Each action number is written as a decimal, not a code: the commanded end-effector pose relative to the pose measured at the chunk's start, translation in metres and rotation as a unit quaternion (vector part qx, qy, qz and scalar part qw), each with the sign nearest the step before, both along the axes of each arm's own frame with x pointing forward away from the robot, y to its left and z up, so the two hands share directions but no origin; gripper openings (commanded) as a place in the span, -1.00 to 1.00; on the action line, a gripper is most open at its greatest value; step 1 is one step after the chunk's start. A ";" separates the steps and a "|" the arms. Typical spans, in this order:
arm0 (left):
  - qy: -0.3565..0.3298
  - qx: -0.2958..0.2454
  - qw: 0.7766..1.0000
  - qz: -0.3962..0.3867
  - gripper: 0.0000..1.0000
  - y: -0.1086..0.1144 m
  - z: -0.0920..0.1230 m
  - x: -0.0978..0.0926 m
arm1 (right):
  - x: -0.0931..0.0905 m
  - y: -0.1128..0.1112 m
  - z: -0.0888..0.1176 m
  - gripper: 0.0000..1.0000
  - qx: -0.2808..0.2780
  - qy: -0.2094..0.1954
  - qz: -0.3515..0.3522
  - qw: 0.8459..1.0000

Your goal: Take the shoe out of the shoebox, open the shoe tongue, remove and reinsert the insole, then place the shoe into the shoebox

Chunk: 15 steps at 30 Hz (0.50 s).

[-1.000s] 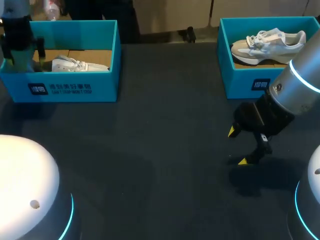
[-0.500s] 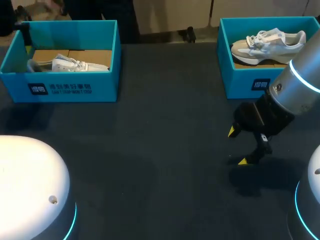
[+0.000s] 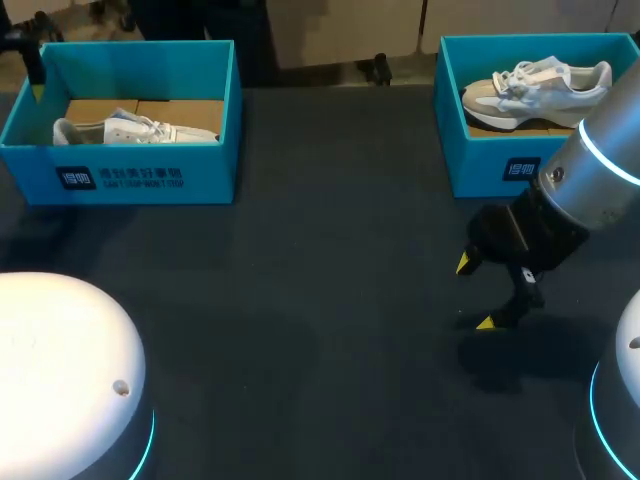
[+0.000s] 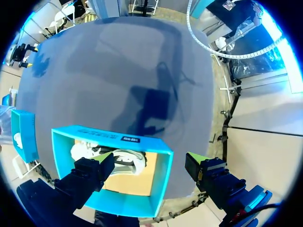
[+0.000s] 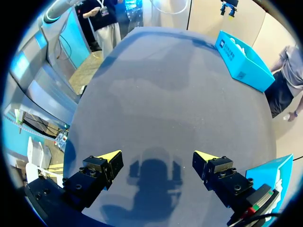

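Teal shoebox [image 3: 150,175] with white print, white shoe [image 3: 140,130], dark grey table [image 3: 320,280]

Overhead light fell dim and soft on the dark table [image 3: 300,260]. In the head view the right gripper [image 3: 478,295] cast a faint shadow toward 5 o'clock, and the left arm's white shell [image 3: 50,350], at 7 o'clock, caught bright glare. In the left wrist view a darker shadow lay beyond the shoebox [image 4: 163,175].

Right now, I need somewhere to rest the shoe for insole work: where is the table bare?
Bare: the table between the left shoebox and the right shoebox, and its near middle, left of the right gripper. Crowded: in front of the right shoebox, where that open gripper hangs. Each box holds a shoe.
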<state>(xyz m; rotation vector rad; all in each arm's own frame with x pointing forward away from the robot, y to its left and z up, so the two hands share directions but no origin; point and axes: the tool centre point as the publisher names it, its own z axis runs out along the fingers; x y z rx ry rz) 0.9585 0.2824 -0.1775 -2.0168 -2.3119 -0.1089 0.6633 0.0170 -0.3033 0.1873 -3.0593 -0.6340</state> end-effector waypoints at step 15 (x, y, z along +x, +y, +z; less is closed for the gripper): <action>-0.002 0.001 1.000 -0.001 1.00 0.001 0.001 -0.003 | 0.087 -0.022 0.059 1.00 -0.054 0.008 -0.122 0.991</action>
